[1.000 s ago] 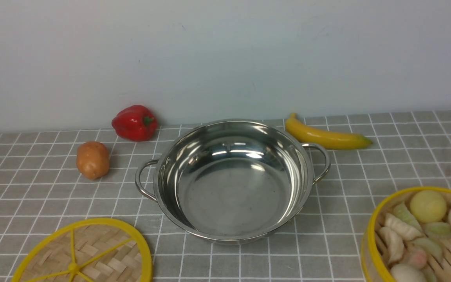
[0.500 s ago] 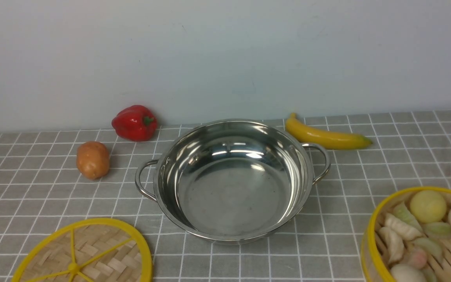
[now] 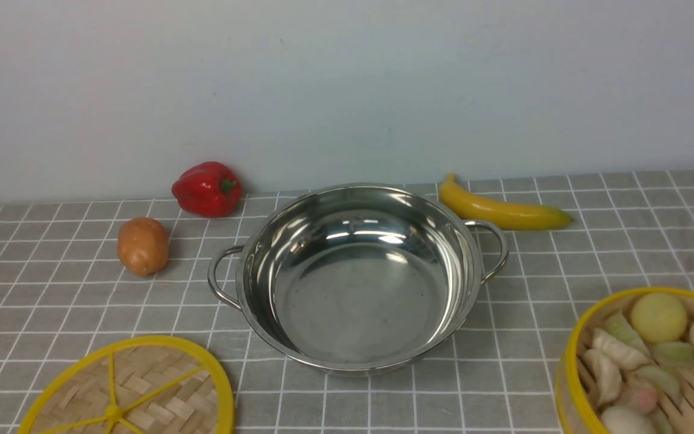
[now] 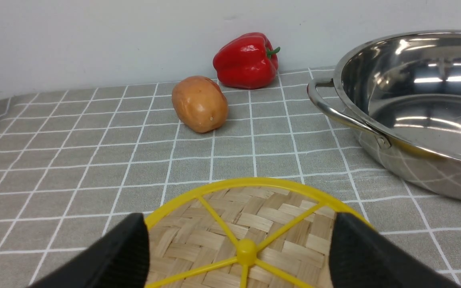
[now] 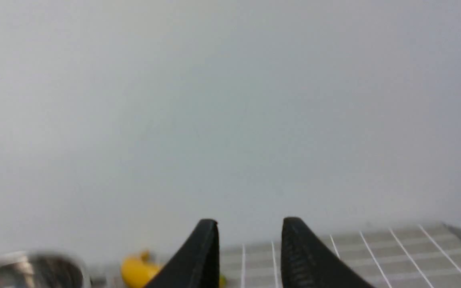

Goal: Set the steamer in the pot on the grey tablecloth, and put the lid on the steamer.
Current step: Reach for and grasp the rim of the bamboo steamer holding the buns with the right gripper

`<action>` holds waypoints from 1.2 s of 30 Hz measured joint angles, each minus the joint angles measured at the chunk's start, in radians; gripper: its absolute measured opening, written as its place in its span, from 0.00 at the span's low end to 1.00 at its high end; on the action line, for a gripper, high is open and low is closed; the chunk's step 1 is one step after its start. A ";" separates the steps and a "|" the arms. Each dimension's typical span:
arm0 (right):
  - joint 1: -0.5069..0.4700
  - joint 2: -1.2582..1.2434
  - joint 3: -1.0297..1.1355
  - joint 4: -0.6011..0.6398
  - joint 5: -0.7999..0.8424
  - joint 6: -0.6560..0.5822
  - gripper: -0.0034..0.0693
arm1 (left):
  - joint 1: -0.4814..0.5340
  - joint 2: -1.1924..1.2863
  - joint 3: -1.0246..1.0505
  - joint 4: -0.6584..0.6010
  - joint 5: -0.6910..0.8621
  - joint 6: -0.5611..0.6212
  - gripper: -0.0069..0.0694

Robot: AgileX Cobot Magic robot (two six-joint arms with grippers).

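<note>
The shiny steel pot [image 3: 359, 283] stands empty in the middle of the grey tablecloth [image 3: 52, 289]. At the near left lies the flat woven lid [image 3: 130, 392] with its yellow rim and spokes. The steamer [image 3: 571, 355], holding pale dumplings and buns, sits at the near right, partly cut off by the frame edge. Neither gripper shows in the front view. In the left wrist view my left gripper [image 4: 238, 228] hangs open over the lid [image 4: 254, 200], one finger near each side, beside the pot [image 4: 414, 100]. My right gripper [image 5: 249, 224] is open and empty, facing the wall.
A red pepper [image 3: 207, 188] and a potato [image 3: 142, 245] sit at the back left of the pot. A banana [image 3: 503, 208] lies at its back right, close to one handle. A pale wall rises behind the cloth.
</note>
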State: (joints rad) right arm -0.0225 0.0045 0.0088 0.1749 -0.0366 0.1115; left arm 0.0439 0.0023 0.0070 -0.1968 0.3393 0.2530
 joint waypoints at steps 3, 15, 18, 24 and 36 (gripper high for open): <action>0.000 0.000 -0.001 0.029 -0.080 0.045 0.38 | 0.000 0.000 0.000 0.000 0.000 0.000 0.82; 0.000 -0.004 -0.370 0.032 0.371 0.063 0.38 | 0.000 0.000 0.000 0.000 0.000 0.000 0.82; 0.000 -0.005 -0.423 0.050 0.439 0.063 0.38 | 0.000 0.000 0.000 0.000 0.000 0.000 0.82; 0.000 -0.005 -0.460 0.181 0.485 0.061 0.38 | 0.000 0.000 0.000 0.000 0.000 0.000 0.82; 0.000 0.194 -0.530 0.441 0.919 -0.378 0.38 | 0.000 0.000 0.000 0.000 0.000 0.000 0.82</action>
State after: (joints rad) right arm -0.0225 0.1982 -0.5212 0.6160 0.8826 -0.2663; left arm 0.0439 0.0023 0.0070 -0.1968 0.3393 0.2530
